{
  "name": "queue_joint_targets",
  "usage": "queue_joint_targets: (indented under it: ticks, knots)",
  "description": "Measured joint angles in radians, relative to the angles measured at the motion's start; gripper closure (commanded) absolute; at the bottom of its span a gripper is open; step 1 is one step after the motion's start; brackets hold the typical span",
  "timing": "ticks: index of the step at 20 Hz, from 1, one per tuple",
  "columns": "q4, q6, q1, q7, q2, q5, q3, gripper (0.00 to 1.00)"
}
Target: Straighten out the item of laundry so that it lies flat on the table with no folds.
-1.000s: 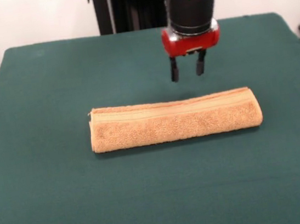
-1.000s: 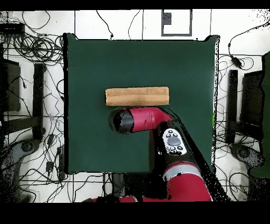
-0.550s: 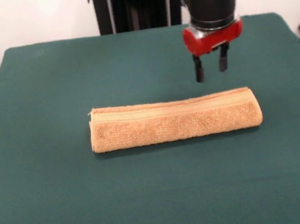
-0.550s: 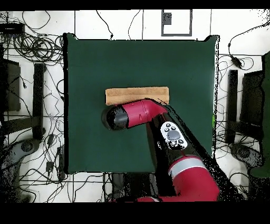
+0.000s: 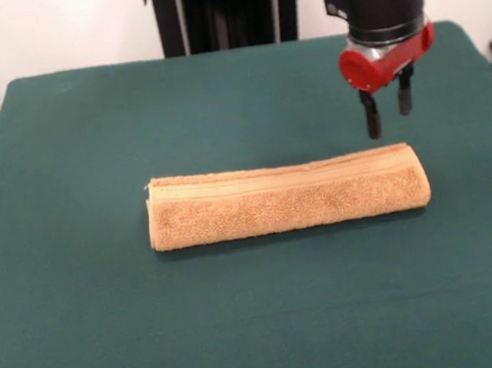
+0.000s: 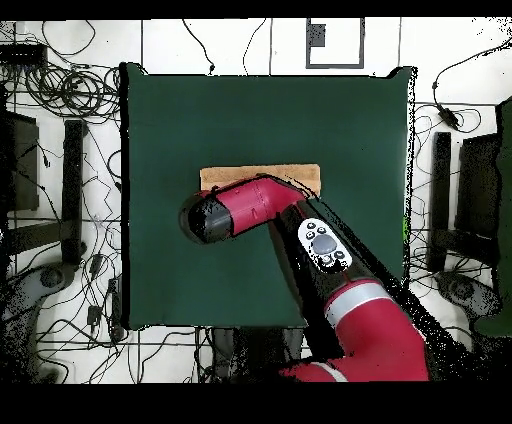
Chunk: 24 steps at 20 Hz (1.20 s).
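The item of laundry (image 5: 286, 199) is an orange-tan towel folded into a long narrow strip across the middle of the dark green table (image 5: 85, 132). A paler woven band runs along its far edge. My gripper (image 5: 387, 118) hangs open just above the table behind the towel's right end, with nothing between its fingers. In the overhead view the red arm (image 6: 250, 208) covers most of the towel (image 6: 300, 174), and the gripper itself is hidden under the arm.
Bare green felt surrounds the towel on every side. Cables and dark equipment (image 6: 60, 90) lie on the floor around the table edges.
The gripper has moved to the right in the front view, from behind the towel's middle to behind its right end, and a little higher above the table. The towel has not moved.
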Motion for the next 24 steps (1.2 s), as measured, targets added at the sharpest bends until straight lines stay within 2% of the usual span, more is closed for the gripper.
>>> queue_joint_targets:
  ticks: [6,19,24]
  knots:
    - [0.000,0.000,-0.025,-0.002,0.037,-0.052,0.042,0.00]
    - [-0.002,-0.005,-0.042,-0.002,0.150,-0.168,0.049,0.00]
    - [-0.001,-0.020,-0.044,-0.002,0.149,-0.173,0.050,0.00]
